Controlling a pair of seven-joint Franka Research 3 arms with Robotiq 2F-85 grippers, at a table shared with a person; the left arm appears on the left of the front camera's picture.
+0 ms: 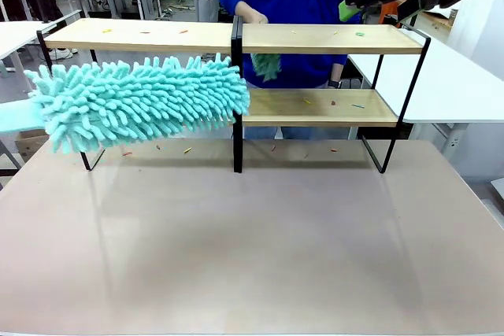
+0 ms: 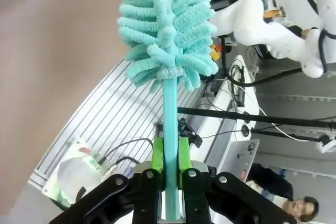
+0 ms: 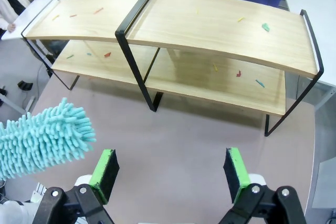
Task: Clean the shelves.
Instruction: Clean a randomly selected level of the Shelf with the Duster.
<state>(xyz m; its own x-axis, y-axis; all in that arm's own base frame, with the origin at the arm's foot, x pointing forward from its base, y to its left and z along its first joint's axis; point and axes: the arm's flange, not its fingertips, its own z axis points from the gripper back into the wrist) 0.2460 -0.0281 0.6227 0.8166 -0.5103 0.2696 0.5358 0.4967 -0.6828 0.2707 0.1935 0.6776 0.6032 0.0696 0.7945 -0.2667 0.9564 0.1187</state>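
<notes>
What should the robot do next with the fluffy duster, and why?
Probably ease the duster forward onto the lower left board of the shelves. The left gripper is shut on its handle, the head hangs short of the rack, and coloured scraps lie on the boards.

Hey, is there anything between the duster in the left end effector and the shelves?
Nothing visible. The left end effector is shut on the duster, and only bare table lies between its fluffy head and the shelves.
</notes>
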